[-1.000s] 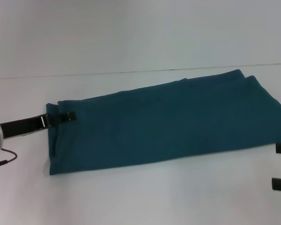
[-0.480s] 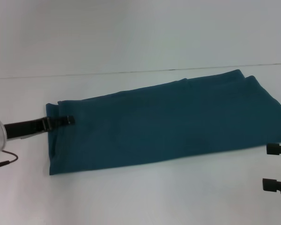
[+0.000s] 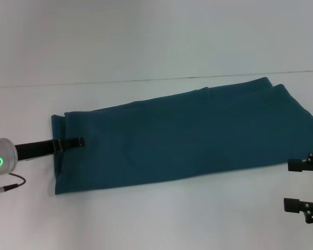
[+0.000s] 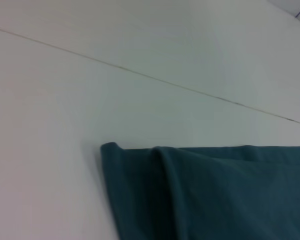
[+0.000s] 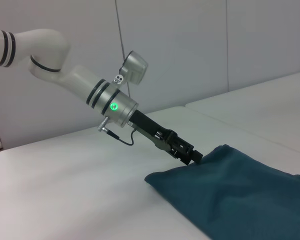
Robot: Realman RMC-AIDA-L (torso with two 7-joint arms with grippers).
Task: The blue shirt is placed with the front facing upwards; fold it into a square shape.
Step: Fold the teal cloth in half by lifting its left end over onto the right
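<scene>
The blue shirt [image 3: 182, 135] lies on the white table [image 3: 146, 219] as a long folded band, so each end faces one of my arms for the next cross fold. My left gripper [image 3: 79, 141] reaches over its left end, open and not pinching cloth; my right gripper [image 3: 289, 185] hangs spread apart, just off the right end. No print or label shows.

Blue shirt [image 3: 182, 135] folded into long band across centre of table [image 3: 146, 219], left end lower, right end toward upper right of frame. Left gripper [image 3: 73, 142] at shirt's left edge, over cloth. Right gripper [image 3: 298, 185] at lower right frame edge, just beside shirt's right end.
</scene>
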